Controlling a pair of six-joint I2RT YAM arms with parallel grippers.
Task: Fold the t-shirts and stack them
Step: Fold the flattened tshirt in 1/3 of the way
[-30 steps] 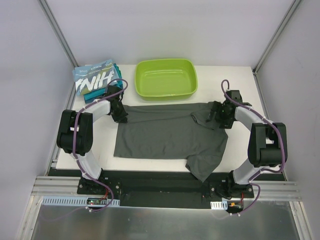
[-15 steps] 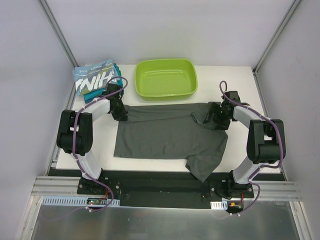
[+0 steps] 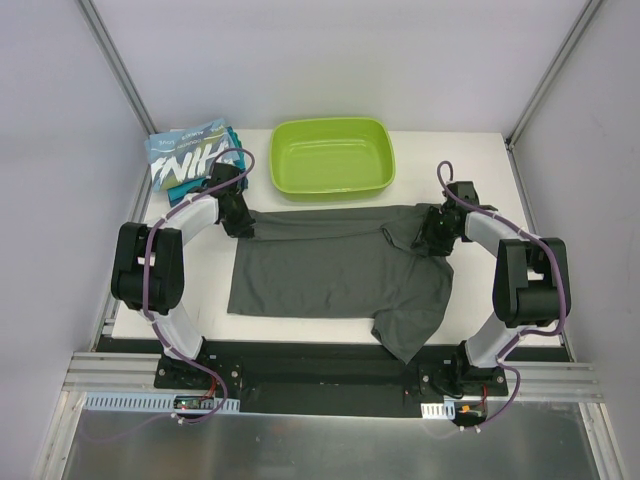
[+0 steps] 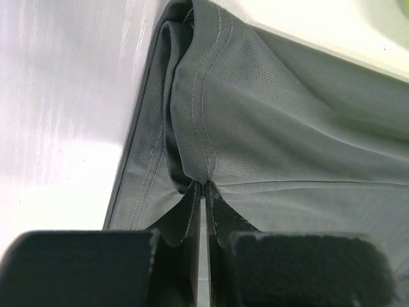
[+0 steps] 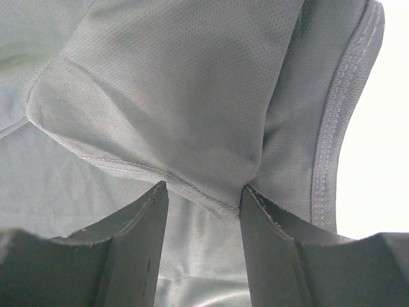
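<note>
L gripper (image 4: 204, 185) pinched tight on hem of dark grey t-shirt (image 3: 330, 270). R gripper (image 5: 203, 192) has jaws apart, straddling a fold of it. Shirt lies spread on table (image 3: 420, 160), lime tub (image 3: 332, 123) just beyond. Light blue packet (image 3: 190, 158) sits far-left, white letters not legible. L gripper has edged twd far side vs 1 s ago.

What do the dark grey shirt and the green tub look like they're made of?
The dark grey t-shirt looks like a thin synthetic sports knit, matte: the wrist views show a fine pinhole mesh and stitched hems; fibre uncertain. The lime-green tub looks like moulded plastic, smooth with a slight sheen and rounded corners.
</note>
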